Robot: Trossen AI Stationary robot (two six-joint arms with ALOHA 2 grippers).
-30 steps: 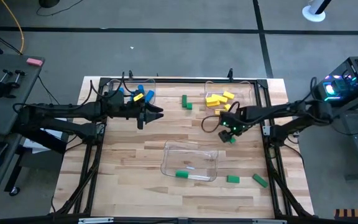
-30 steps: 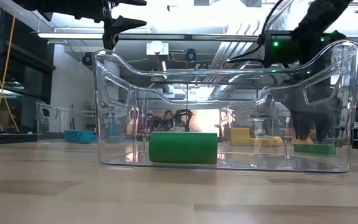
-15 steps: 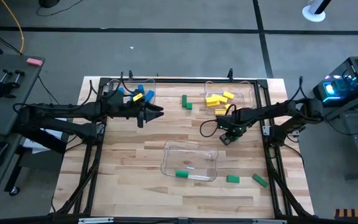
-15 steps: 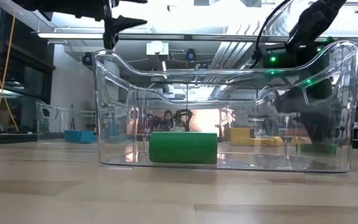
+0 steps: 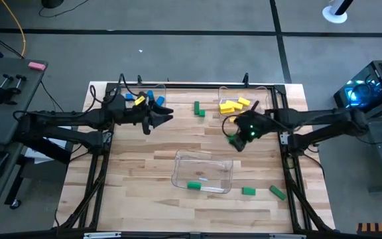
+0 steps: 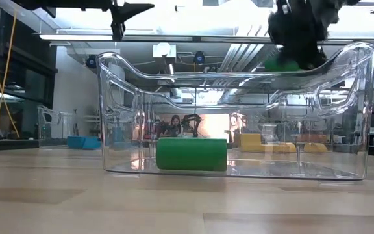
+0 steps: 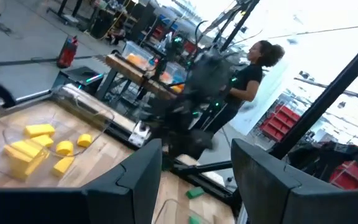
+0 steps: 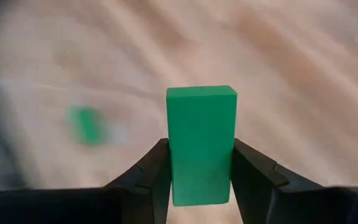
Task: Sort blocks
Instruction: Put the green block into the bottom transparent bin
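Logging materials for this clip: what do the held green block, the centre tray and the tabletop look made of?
Green block: probably matte plastic, though painted wood is possible; flat, even colour, crisp edges. Centre tray: clear glossy plastic, see-through with glints. Tabletop: light wood planks with visible grain.

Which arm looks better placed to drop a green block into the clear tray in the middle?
The right one, probably. Its gripper is shut on a green block and hangs just beyond the middle tray. The left gripper is open, holds nothing, and hovers near the far-left tray.
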